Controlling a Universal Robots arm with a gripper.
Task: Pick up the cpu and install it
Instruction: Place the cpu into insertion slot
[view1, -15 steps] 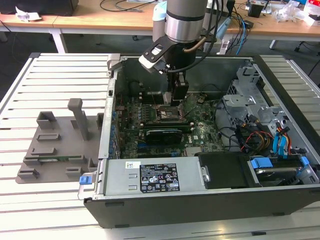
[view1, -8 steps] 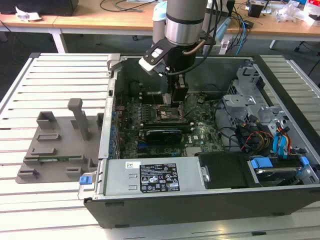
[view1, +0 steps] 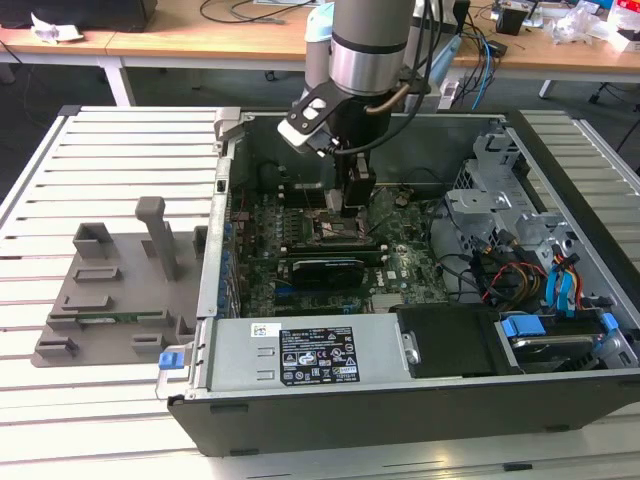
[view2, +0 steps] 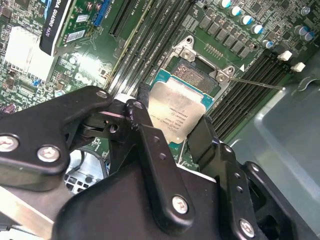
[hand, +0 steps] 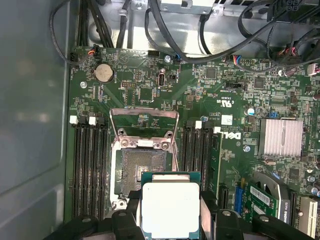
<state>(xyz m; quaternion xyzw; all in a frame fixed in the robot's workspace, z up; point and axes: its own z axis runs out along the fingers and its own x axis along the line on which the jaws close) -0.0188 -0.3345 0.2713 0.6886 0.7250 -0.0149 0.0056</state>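
Note:
The cpu, a flat square chip with a silver-grey top, sits between the black fingers of my gripper, which is shut on its two opposite edges. In the second wrist view the cpu hangs tilted just above the motherboard, partly overlapping the open socket. The socket shows bare contacts, and its metal load plate is swung up. In the exterior view my gripper reaches down into the computer case, right over the socket.
Memory slots flank the socket on both sides. A long black graphics card lies just in front of the socket. The power supply and drive bays fill the case front. A grey fixture sits at the exterior view's left.

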